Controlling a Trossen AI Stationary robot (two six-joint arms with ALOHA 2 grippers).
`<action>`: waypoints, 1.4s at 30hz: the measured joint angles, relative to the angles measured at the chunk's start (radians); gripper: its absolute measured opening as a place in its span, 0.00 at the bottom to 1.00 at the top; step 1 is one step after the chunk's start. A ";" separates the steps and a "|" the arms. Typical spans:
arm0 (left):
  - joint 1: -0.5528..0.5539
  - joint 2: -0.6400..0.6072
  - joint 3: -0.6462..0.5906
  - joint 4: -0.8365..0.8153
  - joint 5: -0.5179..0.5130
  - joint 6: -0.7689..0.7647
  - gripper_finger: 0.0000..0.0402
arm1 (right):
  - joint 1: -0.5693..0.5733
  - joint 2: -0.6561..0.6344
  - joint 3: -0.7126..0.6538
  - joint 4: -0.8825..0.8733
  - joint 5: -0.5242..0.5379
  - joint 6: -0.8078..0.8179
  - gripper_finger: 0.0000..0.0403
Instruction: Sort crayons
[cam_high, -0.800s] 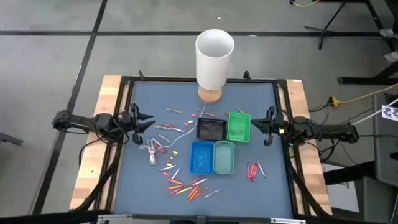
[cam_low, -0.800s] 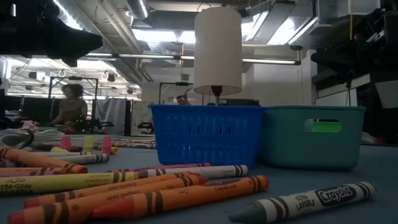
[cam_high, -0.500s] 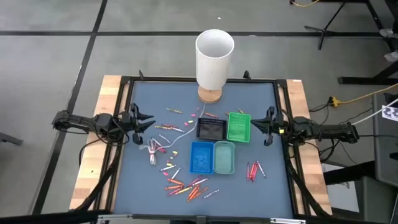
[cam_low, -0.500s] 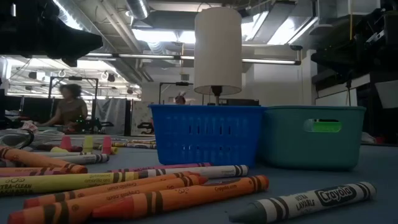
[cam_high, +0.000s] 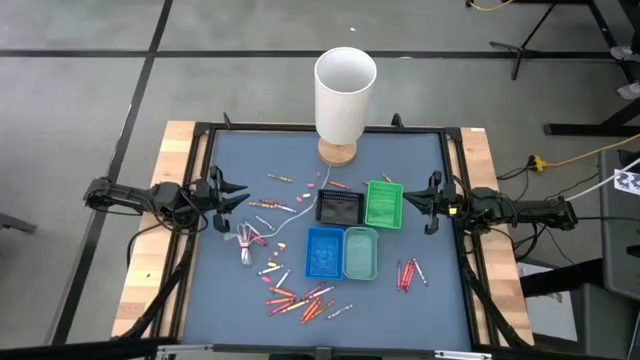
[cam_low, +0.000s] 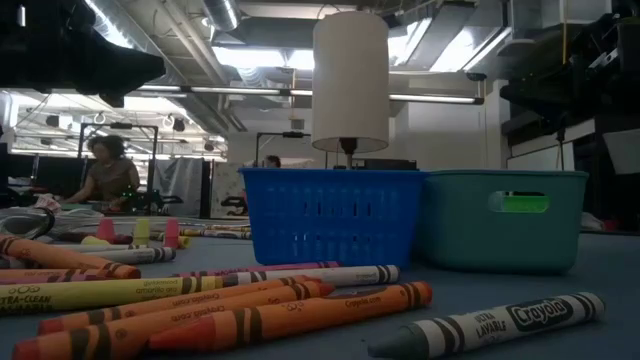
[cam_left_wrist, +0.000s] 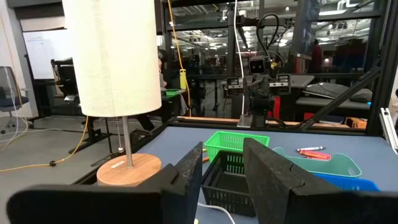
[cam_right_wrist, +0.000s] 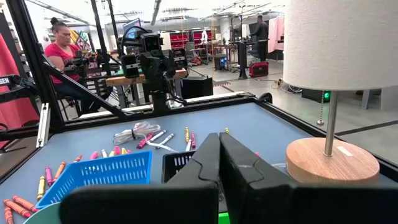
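Many crayons lie loose on the blue mat: a cluster near the front edge (cam_high: 300, 300), some red ones at the right (cam_high: 408, 272), others on the left (cam_high: 255, 240) and further back (cam_high: 280, 180). In the low view they lie in the foreground (cam_low: 250, 310). My left gripper (cam_high: 238, 192) waits at the table's left edge, open and holding nothing (cam_left_wrist: 222, 163). At the right edge my right gripper (cam_high: 412, 201) is shut on nothing (cam_right_wrist: 219, 155). Both point level toward the middle, above the mat.
Four small trays stand mid-table: black (cam_high: 338, 207), green (cam_high: 383, 203), blue (cam_high: 322, 250) and teal (cam_high: 360, 252). A white lamp (cam_high: 345, 90) on a wooden base stands at the far middle. A thin white cord (cam_high: 290, 215) runs to a bundle at the left. A person sits in the room behind (cam_low: 108, 170).
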 joint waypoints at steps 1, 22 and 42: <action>0.000 0.000 0.000 0.000 0.000 0.000 0.25 | 0.000 0.000 0.000 0.000 0.000 0.000 0.01; 0.000 0.000 0.000 0.000 0.000 0.000 0.25 | 0.000 0.000 0.000 0.000 0.000 0.000 0.01; 0.000 0.000 0.000 0.000 0.000 0.000 0.25 | 0.000 0.000 -0.001 0.029 0.037 0.070 0.11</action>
